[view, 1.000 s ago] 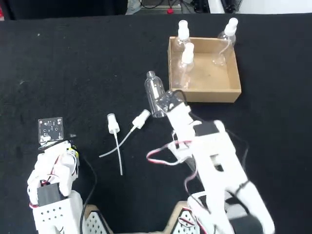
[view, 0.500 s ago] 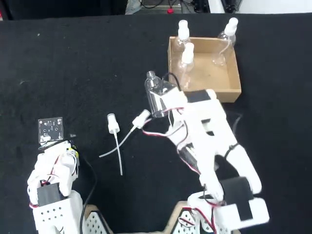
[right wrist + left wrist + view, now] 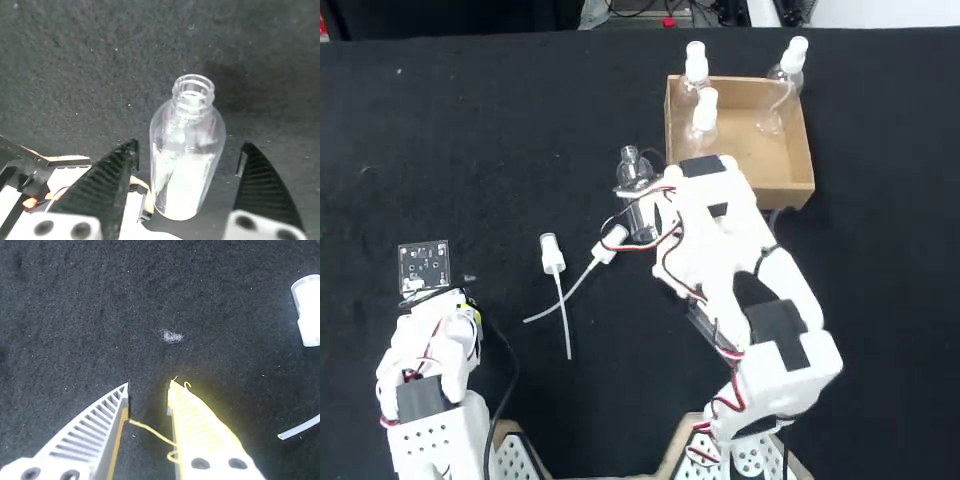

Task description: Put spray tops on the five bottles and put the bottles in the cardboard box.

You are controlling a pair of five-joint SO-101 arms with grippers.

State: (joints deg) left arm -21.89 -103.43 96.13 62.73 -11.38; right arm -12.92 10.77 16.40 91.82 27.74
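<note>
Bottles number four. Three capped bottles (image 3: pixel 703 118) stand in the box (image 3: pixel 790 186), and one open bottle (image 3: pixel 185 170) is on the table (image 3: pixel 470 130) just beside the box's left wall. The right gripper (image 3: pixel 190 144) is spread wide with the open bottle between its jaws. One jaw is close to the bottle's clear side and the other stands apart from it; whether either touches, I cannot tell. The left gripper (image 3: pixel 147 385) hangs low over bare table, well apart from the box, its jaws parted only narrowly with nothing between them. Two loose tops (image 3: pixel 552 255), each with a thin tube, lie on the table between the arms, one of them near the open bottle.
</note>
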